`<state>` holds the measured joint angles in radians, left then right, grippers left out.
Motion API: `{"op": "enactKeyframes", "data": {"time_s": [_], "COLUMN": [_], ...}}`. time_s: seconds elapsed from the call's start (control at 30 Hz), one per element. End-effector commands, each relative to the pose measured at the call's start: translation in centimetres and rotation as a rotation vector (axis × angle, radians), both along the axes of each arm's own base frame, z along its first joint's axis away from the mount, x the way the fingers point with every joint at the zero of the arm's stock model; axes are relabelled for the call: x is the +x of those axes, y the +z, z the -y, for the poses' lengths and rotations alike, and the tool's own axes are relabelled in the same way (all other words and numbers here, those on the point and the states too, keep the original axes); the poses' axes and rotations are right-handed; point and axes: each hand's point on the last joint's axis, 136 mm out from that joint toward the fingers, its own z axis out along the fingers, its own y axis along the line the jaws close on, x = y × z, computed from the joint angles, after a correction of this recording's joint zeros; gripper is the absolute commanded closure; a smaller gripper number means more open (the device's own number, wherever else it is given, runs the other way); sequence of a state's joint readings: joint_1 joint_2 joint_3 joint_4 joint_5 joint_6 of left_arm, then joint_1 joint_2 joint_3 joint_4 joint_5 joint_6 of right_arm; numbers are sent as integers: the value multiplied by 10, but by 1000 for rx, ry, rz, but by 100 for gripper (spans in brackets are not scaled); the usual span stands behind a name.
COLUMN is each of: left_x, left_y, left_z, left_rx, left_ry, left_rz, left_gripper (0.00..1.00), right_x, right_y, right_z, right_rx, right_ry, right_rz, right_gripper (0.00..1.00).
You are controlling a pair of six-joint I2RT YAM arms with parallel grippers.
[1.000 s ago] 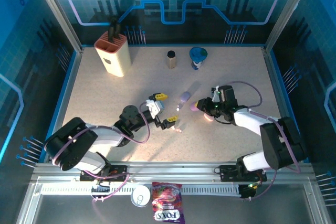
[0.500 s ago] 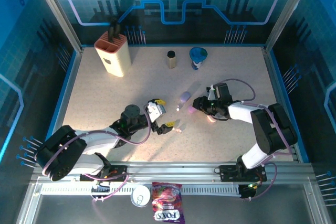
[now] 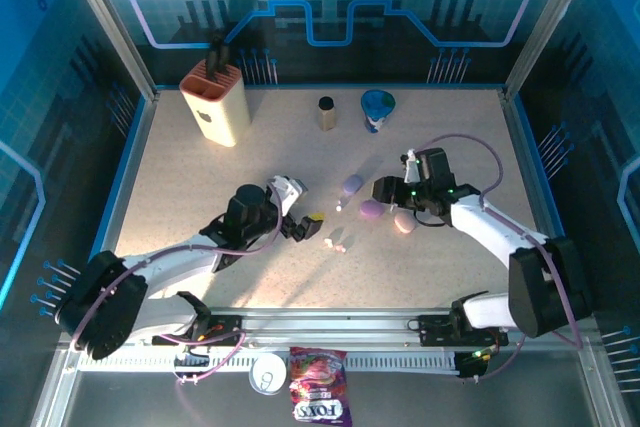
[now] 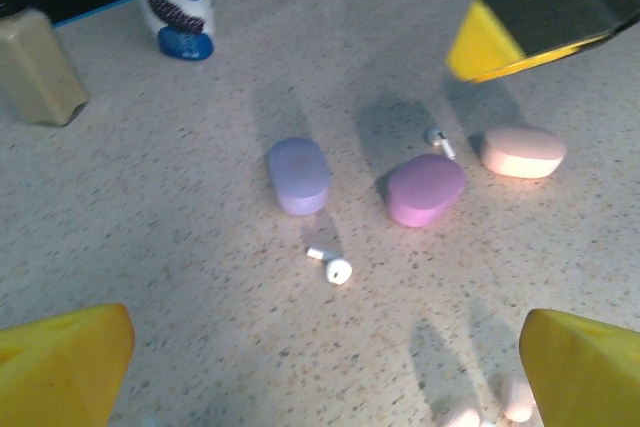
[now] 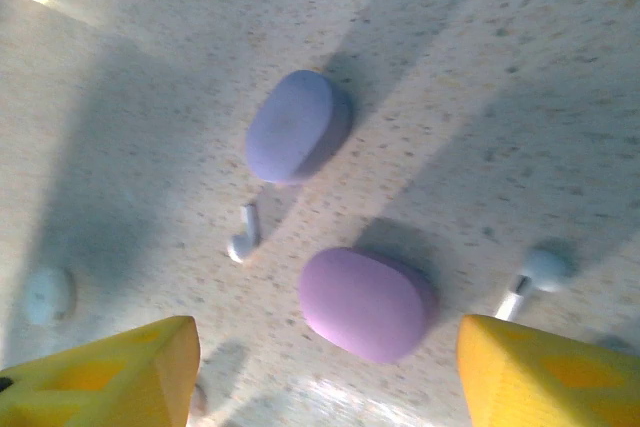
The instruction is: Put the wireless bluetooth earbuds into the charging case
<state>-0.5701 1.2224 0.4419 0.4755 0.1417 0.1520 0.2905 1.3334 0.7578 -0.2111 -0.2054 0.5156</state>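
Three shut pebble-shaped charging cases lie mid-table: lavender [image 3: 352,184] [image 4: 298,175] [image 5: 295,125], purple [image 3: 371,209] [image 4: 425,189] [image 5: 365,302] and pink [image 3: 404,221] [image 4: 523,151]. A white earbud [image 3: 340,205] [image 4: 330,265] [image 5: 243,234] lies just below the lavender case. Another earbud [image 4: 440,142] [image 5: 530,282] lies between the purple and pink cases. Two pink earbuds [image 3: 333,243] [image 4: 480,407] lie nearer the front. My right gripper [image 3: 383,199] [image 5: 330,377] stands open over the purple case without touching it. My left gripper [image 3: 300,205] [image 4: 325,377] is wide open and holds nothing, left of the earbuds.
At the back stand a tan knife block [image 3: 215,102], a small brown bottle [image 3: 326,112] [image 4: 35,67] and a blue-topped cup [image 3: 377,109] [image 4: 170,2]. A candy bag [image 3: 318,399] and a can [image 3: 268,372] lie beyond the front rail.
My right gripper has opened and let go of the purple case, which now lies on the table. My left gripper has drawn back to the left, away from the pink earbuds.
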Motion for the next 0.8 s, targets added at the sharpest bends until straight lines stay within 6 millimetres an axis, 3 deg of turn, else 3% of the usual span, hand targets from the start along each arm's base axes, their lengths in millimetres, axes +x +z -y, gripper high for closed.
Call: {"op": "enactKeyframes", "data": {"time_s": [0.0, 0.23, 0.37, 0.5, 0.77], "left_x": [6, 10, 11, 11, 9], "left_y": [-1, -1, -1, -1, -3], "left_z": [-16, -19, -16, -16, -19], "left_rx": [14, -1, -8, -8, -7], "left_ry": [83, 97, 88, 86, 91], "left_rz": [-70, -98, -110, -117, -116], "left_gripper": [1, 1, 1, 1, 1], "right_x": [-25, -59, -61, -58, -61], "right_y": [-5, -17, -24, -36, -64], "right_z": [27, 52, 41, 55, 51], "right_rx": [-245, -570, -573, -691, -698], "right_ry": [68, 211, 269, 239, 281], "right_rz": [-50, -212, -249, -334, -442], "right_gripper": [29, 22, 22, 23, 25]}}
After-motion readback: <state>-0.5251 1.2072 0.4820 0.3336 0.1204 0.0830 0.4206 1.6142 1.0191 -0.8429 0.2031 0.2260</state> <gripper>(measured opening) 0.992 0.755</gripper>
